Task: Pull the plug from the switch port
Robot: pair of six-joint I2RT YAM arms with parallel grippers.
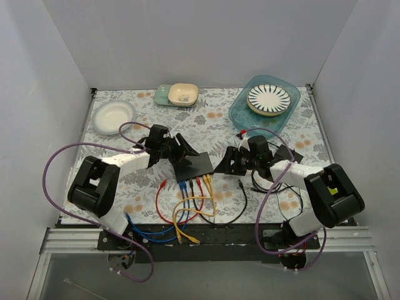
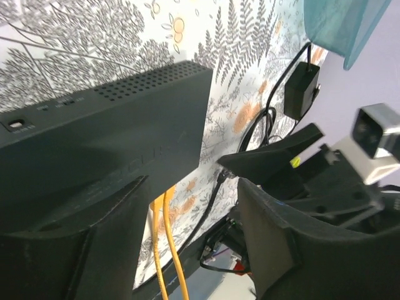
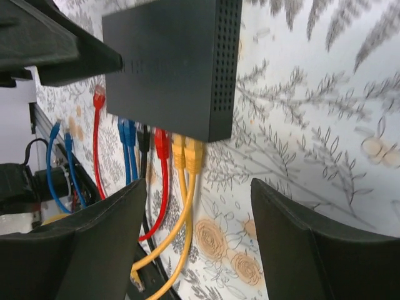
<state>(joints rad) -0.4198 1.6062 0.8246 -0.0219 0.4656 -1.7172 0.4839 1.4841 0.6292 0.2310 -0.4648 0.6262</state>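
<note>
Left jaws stand apart at the far left corner of the switch [image 1: 195, 165], one finger [image 3: 62, 53] lying over its top; whether it presses down I cannot tell. Bracing there looks wise: the box is flat, matte black plastic on a smooth floral worktop [image 1: 219, 122] and would likely slide under a pull. Its side is a grid of small vent holes. The switch port row [image 3: 172, 132] runs along the near edge, filled left to right by blue plugs [image 3: 128, 134], a black plug [image 3: 144, 139], a red plug [image 3: 161, 142] and two yellow plugs [image 3: 187, 150], each a glossy moulded block trailing thin round cable. Which one is meant I cannot tell. Right jaws, also apart and empty, hover just right of the box. They should close on a plug's body, squeeze its latch tab, and draw straight out along the port, never by the cable.
</note>
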